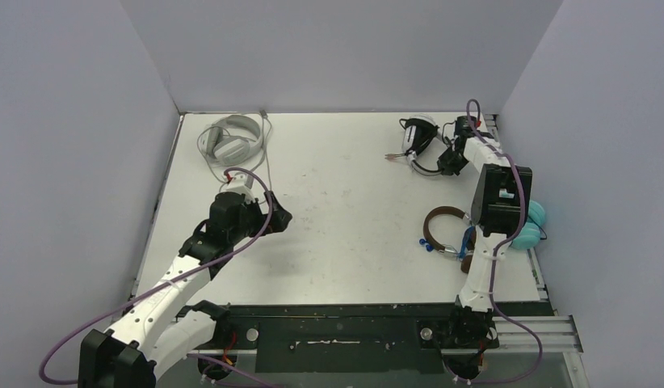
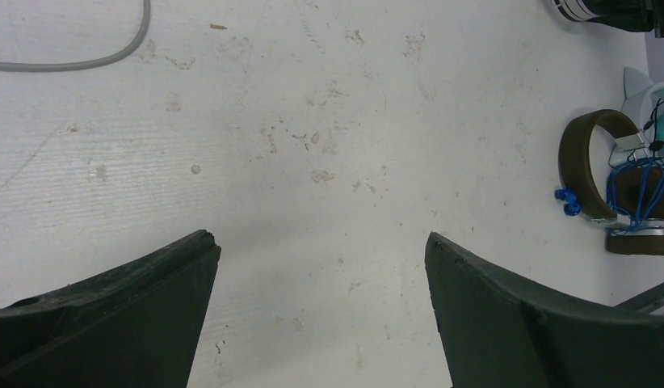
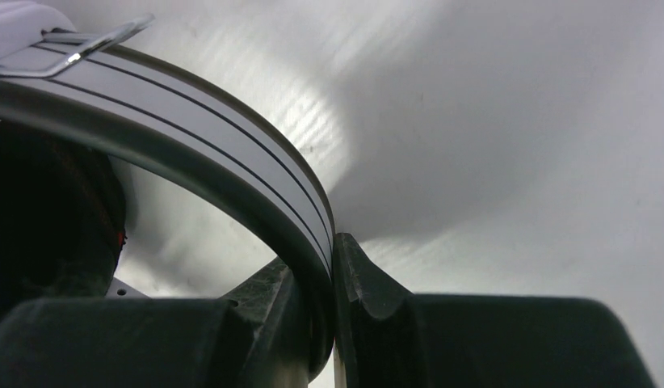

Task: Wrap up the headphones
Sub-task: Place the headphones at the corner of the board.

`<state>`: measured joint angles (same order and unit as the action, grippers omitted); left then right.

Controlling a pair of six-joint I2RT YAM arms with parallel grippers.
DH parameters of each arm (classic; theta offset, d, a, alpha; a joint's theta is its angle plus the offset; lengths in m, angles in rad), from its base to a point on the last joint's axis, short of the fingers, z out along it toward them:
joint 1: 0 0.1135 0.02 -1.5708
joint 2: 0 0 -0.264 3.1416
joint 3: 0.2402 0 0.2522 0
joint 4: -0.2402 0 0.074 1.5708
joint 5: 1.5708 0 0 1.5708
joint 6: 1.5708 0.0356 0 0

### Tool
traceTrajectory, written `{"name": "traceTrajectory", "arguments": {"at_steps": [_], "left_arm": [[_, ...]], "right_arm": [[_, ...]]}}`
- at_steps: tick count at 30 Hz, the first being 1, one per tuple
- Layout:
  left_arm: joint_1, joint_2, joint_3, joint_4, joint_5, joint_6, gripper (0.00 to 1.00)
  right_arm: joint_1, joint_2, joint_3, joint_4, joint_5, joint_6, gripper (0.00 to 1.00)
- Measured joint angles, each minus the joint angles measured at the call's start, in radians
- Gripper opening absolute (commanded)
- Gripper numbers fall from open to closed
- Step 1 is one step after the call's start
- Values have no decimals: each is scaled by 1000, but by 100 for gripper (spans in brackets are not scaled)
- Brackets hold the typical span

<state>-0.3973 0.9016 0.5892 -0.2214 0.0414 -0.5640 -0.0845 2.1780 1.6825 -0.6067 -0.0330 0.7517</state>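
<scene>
Fingers (image 2: 111, 323) of the left gripper (image 1: 276, 216) are spread wide and hold nothing. They hang over a bare part of the flat white table (image 1: 353, 202), a bit left of the middle.

Over on the right side, near the front, the round brown headphones with a blue cord (image 1: 442, 230) lie flat on the table. The cord is bunched up by one ear cup. Just beside them, at the table's right edge, sit the light teal headphones (image 1: 535, 218), partly hidden behind the right arm.

Farther back, the right gripper (image 1: 450, 159) is pinched tight on the curved white band with thin black lines (image 3: 191, 137). That band belongs to the black-and-white headphones (image 1: 418, 136).

In the far left corner, the pale grey headphones (image 1: 232, 139) lie flat, and a grey cord (image 2: 70, 65) lies beside them.
</scene>
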Motion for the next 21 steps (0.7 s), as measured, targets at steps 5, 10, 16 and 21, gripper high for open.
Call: {"name": "traceTrajectory", "arguments": {"at_steps": [5, 10, 16, 21], "left_arm": [[0, 7, 1, 0, 13, 0, 97], [0, 26, 1, 2, 24, -1, 97], [2, 83, 1, 30, 49, -5, 97], [2, 124, 12, 45, 63, -7, 97]], "right_arm": [[-30, 54, 77, -1, 38, 39, 6], [-74, 74, 106, -4, 69, 74, 10], [-119, 124, 178, 1, 106, 100, 11], [-132, 124, 179, 0, 131, 103, 12]]}}
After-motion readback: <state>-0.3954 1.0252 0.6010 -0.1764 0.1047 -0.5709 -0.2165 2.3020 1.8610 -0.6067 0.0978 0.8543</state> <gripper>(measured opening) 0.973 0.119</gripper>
